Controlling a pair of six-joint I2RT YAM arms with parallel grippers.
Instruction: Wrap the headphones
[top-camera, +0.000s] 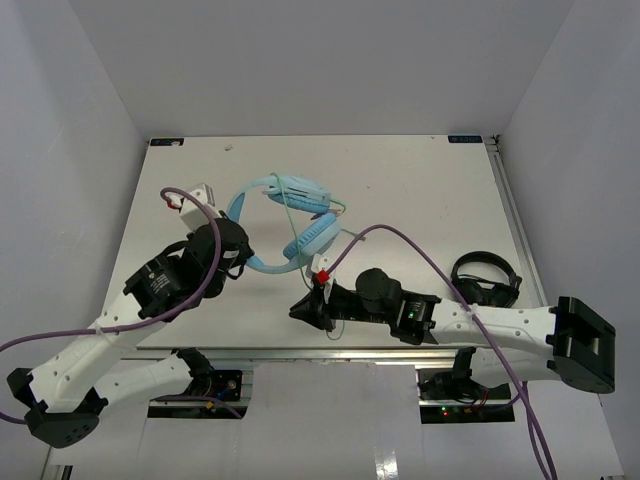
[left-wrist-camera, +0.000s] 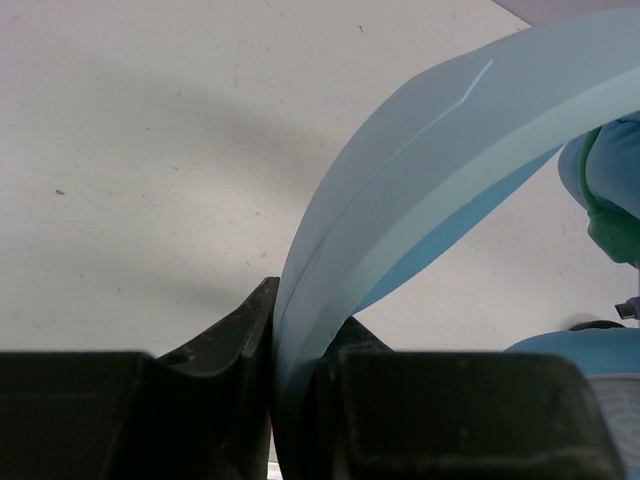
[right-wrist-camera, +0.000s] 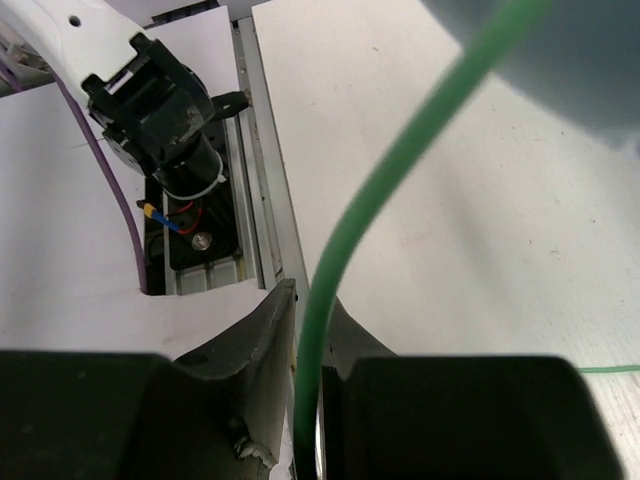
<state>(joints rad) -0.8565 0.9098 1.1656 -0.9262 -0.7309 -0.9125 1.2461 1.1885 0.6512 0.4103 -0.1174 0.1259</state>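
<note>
The left end effector was clamped on the headband, and the right end effector pinched the green cable. The headphones were held up above the counter. Some cable seemed looped round the earcups, the rest not yet wound. No writing was legible.

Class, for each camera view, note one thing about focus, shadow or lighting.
Top external: even light, faint shadows on the table. Left wrist: the headband is sharp, a broad soft shadow crossing the table behind it. Right wrist: the green cable blurs toward the top, beside an out-of-focus blue-grey mass.
</note>
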